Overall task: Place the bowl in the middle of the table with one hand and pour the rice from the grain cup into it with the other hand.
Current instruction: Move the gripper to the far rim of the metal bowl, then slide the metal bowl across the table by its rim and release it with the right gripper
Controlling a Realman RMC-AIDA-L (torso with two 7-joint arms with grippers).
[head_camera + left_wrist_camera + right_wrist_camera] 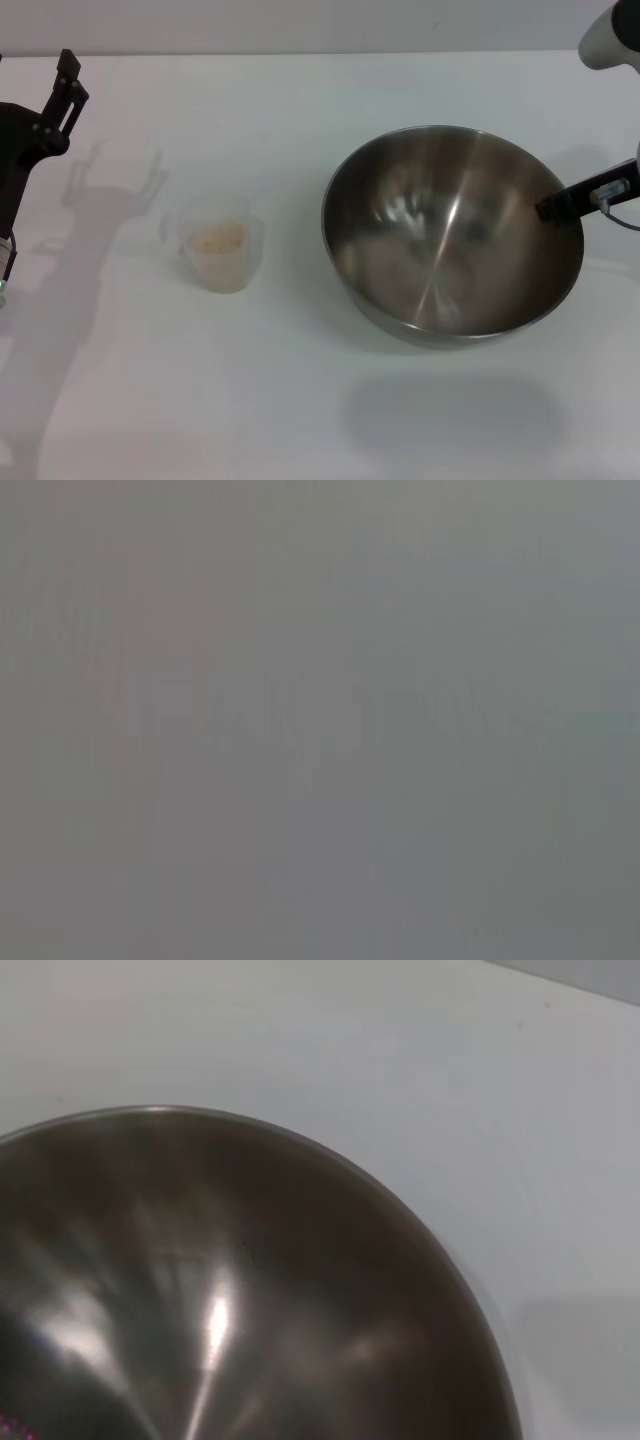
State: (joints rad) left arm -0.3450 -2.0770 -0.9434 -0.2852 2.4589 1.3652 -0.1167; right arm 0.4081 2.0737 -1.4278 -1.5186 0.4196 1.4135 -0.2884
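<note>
The steel bowl (450,240) rests on the white table (290,410), right of centre, with a shadow on the tabletop in front of it. My right gripper (562,205) is closing on the bowl's right rim. The right wrist view shows the bowl's (230,1290) shiny inside, with nothing in it. The grain cup (218,245) stands upright on the table, left of the bowl, with pale rice (219,238) in it. My left gripper (68,90) hovers at the far left, open, well apart from the cup. The left wrist view shows only flat grey.
The table's far edge (300,53) runs along the top of the head view. Bare tabletop (290,180) lies between the cup and the bowl. Part of my right arm's white housing (612,38) shows at the top right corner.
</note>
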